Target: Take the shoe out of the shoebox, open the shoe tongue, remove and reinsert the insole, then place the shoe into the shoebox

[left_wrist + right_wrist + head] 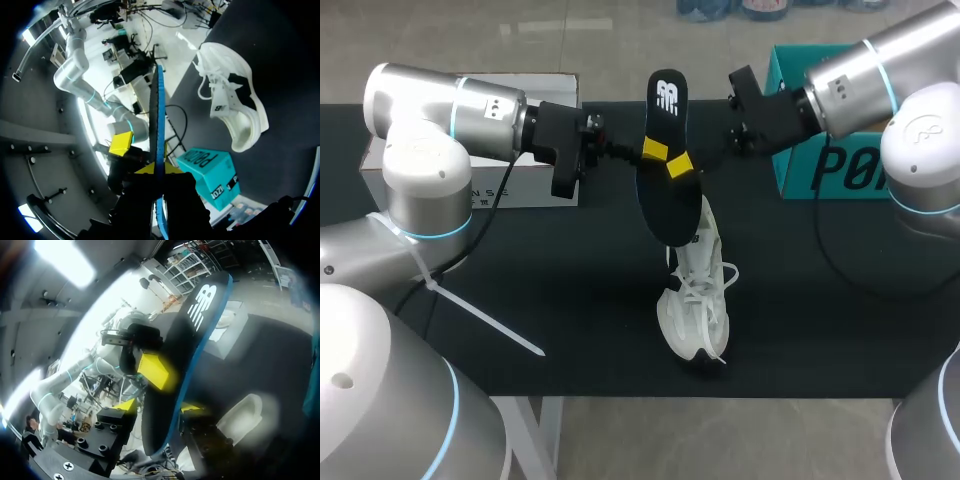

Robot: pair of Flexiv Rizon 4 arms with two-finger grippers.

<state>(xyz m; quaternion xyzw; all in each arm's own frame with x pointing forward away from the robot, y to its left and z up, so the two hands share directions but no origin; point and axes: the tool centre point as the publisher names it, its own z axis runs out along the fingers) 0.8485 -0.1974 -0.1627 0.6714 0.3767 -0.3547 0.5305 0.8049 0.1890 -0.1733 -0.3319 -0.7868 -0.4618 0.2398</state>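
Left gripper (159, 171) pinched shut on upright black foam insole (665, 200), held aloft; right gripper (159, 407) alongside it, grip not discernible. White lace-up sneaker (698, 300) lying near front edge of black table surface (570, 300). Risk: insole slipping free, if released prematurely.

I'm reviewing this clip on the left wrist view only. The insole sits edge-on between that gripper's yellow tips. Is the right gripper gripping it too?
Observer: Yes. In the right wrist view the insole sits between the right gripper tips, close to the left gripper.
Operator: I see only a teal box. Is there another?
Observer: Yes, a white box stands on the table, on the robot's left. The left arm partly hides it. The teal box is opposite.
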